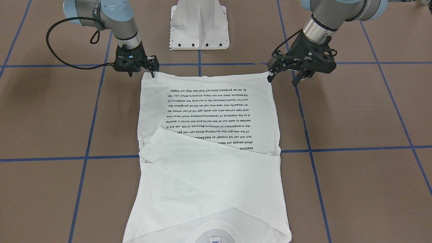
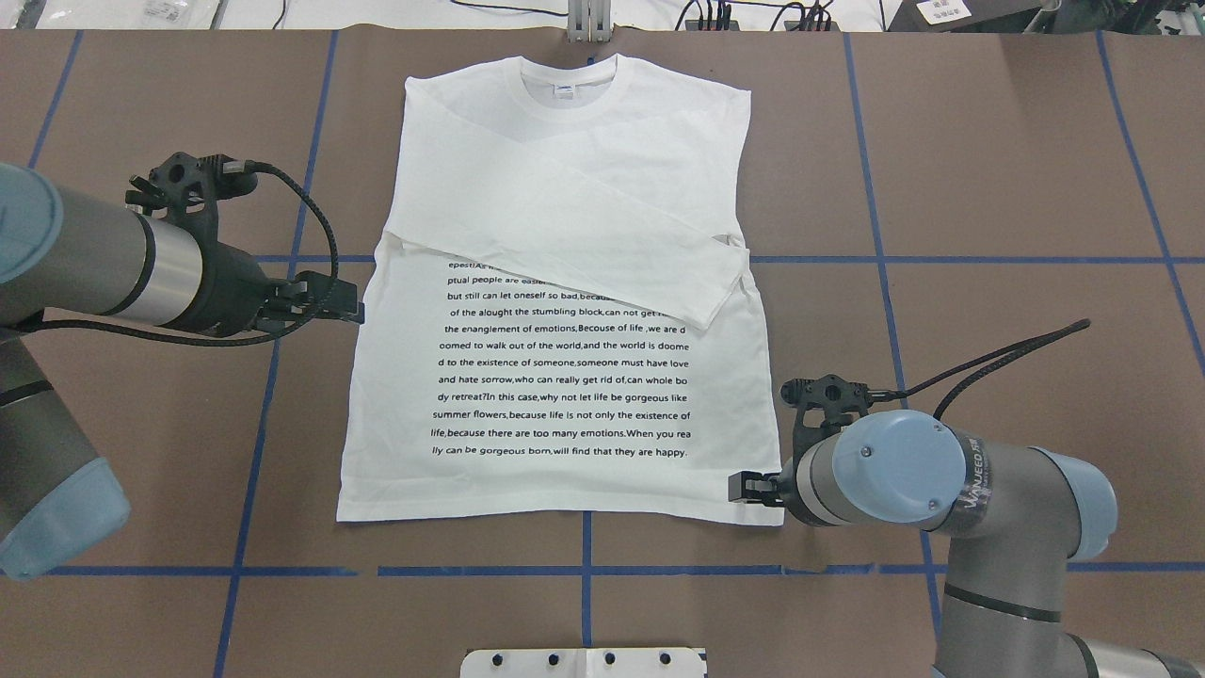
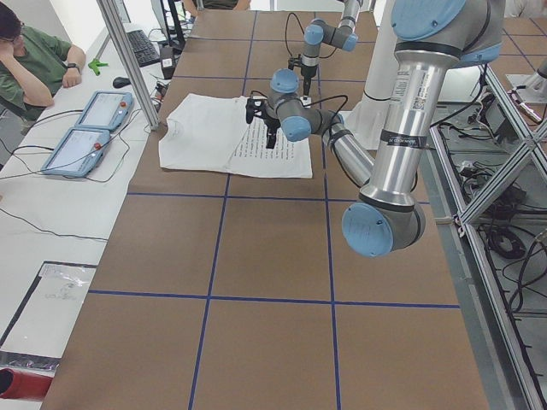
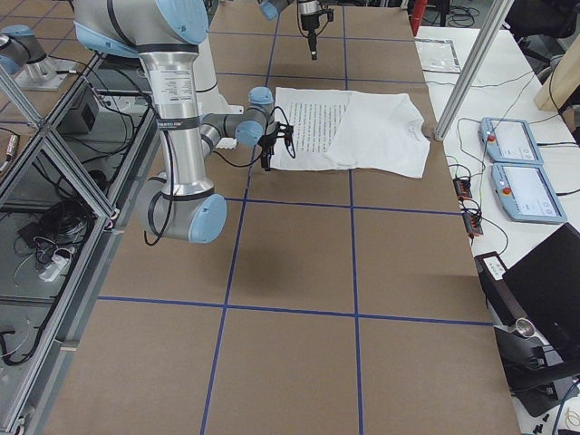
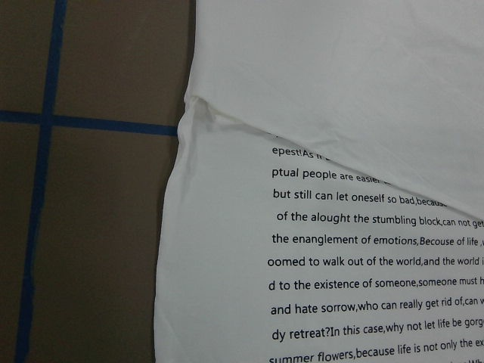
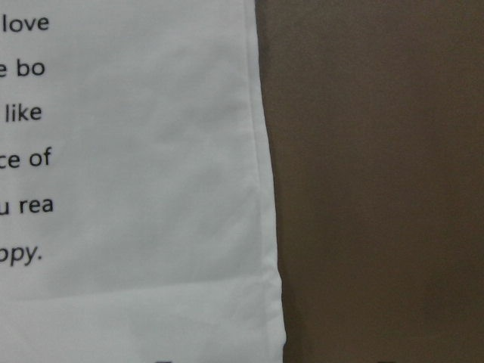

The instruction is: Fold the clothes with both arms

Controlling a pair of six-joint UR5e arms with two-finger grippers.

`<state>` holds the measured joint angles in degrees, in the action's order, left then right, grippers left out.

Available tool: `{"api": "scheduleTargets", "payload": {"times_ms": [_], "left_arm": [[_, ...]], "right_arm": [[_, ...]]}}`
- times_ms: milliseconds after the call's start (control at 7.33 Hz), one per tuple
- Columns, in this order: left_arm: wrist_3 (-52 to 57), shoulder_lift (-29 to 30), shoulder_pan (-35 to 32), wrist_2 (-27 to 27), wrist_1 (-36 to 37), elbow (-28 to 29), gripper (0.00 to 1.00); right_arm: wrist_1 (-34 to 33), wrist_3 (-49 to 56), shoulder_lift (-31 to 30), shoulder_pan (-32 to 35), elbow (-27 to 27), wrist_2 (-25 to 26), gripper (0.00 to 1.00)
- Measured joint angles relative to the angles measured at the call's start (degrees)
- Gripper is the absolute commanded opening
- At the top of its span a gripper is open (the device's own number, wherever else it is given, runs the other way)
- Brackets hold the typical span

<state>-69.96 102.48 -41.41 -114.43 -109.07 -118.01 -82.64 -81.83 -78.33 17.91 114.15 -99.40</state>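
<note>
One white shirt (image 2: 565, 377) lies flat on the brown bench (image 2: 988, 188) with its printed text facing up. Its collar is on the side far from the robot, and both sleeves are folded across the chest. The right tool (image 2: 739, 488) sits low at the hem's corner on the robot's right, jaws apart, gripping nothing. The left tool (image 2: 350, 311) hovers higher, just beside the shirt's left edge below the armpit, its fingers also spread and empty.

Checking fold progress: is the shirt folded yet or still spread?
Partly folded: the shirt lies flat at full length, text up; only its sleeves are folded across the chest.
</note>
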Motion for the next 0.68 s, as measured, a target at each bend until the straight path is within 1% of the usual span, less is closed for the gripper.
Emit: {"api": "scheduleTargets", "payload": {"times_ms": [273,545,682], "left_arm": [[-0.08,-0.02,0.01,0.06,0.00,0.00,0.99],[-0.16,-0.19,0.01,0.08,-0.05,-0.06,0.99],[-0.17,-0.23,0.02,0.09,-0.06,-0.05,0.99]], "right_arm": [[-2.37,0.00,1.18,0.14,-0.47,-0.08,0.92],[-2.60,0.00,1.69,-0.01,-1.55,-0.11,0.89],[-2.55,-0.02,1.74,-0.03,-1.76,-0.17,0.82]]}}
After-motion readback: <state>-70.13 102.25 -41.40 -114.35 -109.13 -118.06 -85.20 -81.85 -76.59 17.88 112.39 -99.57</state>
